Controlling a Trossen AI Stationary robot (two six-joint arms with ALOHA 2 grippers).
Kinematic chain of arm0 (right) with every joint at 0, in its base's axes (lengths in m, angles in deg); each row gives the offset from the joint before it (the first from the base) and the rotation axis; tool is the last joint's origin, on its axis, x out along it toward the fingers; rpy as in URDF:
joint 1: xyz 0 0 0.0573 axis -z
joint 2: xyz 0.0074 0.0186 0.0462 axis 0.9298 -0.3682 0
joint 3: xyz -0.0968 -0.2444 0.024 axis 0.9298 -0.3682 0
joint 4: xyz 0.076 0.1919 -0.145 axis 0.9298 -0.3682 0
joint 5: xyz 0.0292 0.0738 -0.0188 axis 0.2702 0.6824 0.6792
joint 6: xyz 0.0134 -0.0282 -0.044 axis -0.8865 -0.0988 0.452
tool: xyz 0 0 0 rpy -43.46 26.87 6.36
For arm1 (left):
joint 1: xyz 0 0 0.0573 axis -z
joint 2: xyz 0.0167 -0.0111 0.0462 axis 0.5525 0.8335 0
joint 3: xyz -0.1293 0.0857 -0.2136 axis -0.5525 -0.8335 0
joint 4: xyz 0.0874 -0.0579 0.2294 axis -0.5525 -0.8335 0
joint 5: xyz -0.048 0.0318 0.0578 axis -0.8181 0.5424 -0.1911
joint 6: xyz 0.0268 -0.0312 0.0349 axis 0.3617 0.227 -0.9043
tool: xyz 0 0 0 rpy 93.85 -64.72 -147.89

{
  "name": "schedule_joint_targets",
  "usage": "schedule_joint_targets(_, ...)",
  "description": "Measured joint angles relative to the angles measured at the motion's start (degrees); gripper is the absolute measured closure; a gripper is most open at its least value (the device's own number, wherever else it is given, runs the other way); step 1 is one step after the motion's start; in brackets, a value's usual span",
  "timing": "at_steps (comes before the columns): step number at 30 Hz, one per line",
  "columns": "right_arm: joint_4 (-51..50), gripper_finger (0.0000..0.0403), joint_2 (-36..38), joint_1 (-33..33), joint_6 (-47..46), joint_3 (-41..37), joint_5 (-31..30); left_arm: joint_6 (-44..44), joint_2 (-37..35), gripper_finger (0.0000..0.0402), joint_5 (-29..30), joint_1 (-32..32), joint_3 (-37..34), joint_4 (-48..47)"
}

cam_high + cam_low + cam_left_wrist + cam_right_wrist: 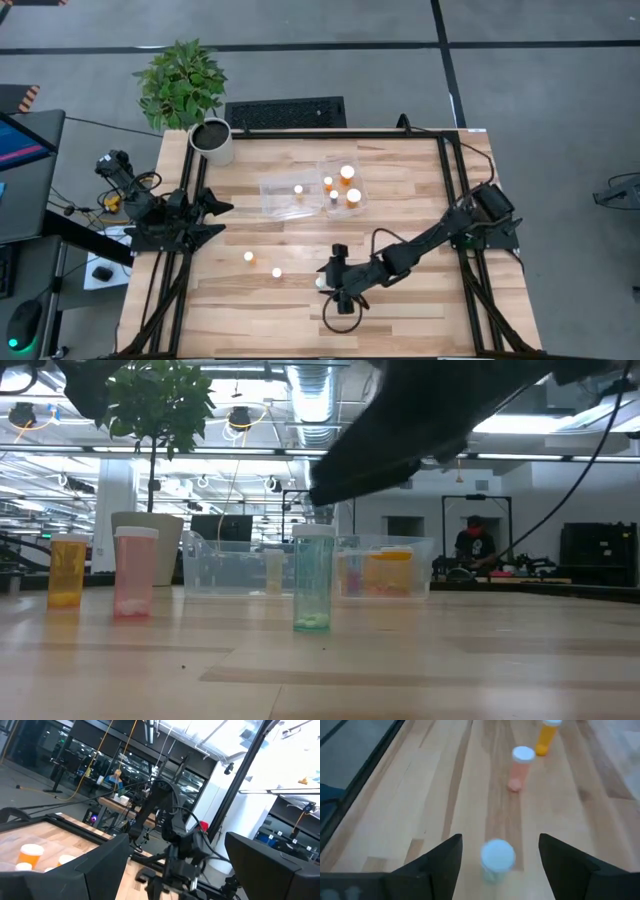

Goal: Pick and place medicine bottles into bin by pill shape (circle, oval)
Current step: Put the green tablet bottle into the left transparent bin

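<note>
Three medicine bottles stand upright on their bases on the table: an orange one [67, 570], a pink one [135, 572] and a greenish one [313, 578], all white-capped. My right gripper [500, 840] is open over the near middle of the table [326, 282]. Its fingers are above the greenish bottle [497, 857] without touching it. The clear bin [275, 200] lies farther back; one bottle [298, 189] stands in its left compartment and several [342, 186] in its right. My left gripper [215, 218] waits open at the table's left edge.
A white plant pot [211, 140] with a green plant stands at the far left corner. A black frame [445, 170] runs along the table's edges. The pink bottle [521, 767] and the orange bottle [547, 737] stand left of my right gripper, with bare wood around them.
</note>
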Motion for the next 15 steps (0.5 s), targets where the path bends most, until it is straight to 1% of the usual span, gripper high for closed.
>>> schedule_joint_targets(5,-0.5,0.0132,-4.5,0.0,0.6,2.6,0.2,0.0,0.0,0.0079,-0.1,0.0,0.0,-0.2)
schedule_joint_targets(15,-1.4,0.0134,-5.2,0.9,0.8,3.0,0.1,0.2,0.0,0.0079,-0.1,0.0,0.0,-0.3)
